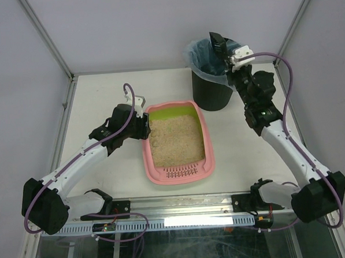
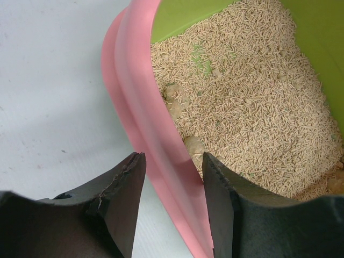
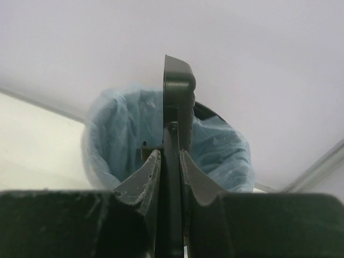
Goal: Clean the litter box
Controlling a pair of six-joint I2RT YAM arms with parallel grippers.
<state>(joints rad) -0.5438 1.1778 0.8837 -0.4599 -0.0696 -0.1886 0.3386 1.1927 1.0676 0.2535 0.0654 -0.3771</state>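
Observation:
The pink litter box with lime-green inner wall and beige litter lies mid-table, its slotted grille toward the near edge. My left gripper is at its far left rim. In the left wrist view my left gripper is open and straddles the pink rim; the inner finger touches it, the outer one stands apart. Pale clumps lie in the litter by the rim. My right gripper is shut on the black scoop and holds it upright over the bin; the wrist view shows the scoop edge-on.
The black cylindrical bin with a pale blue bag stands at the back right, just beyond the litter box's far right corner. Enclosure frame posts run along both sides of the white table.

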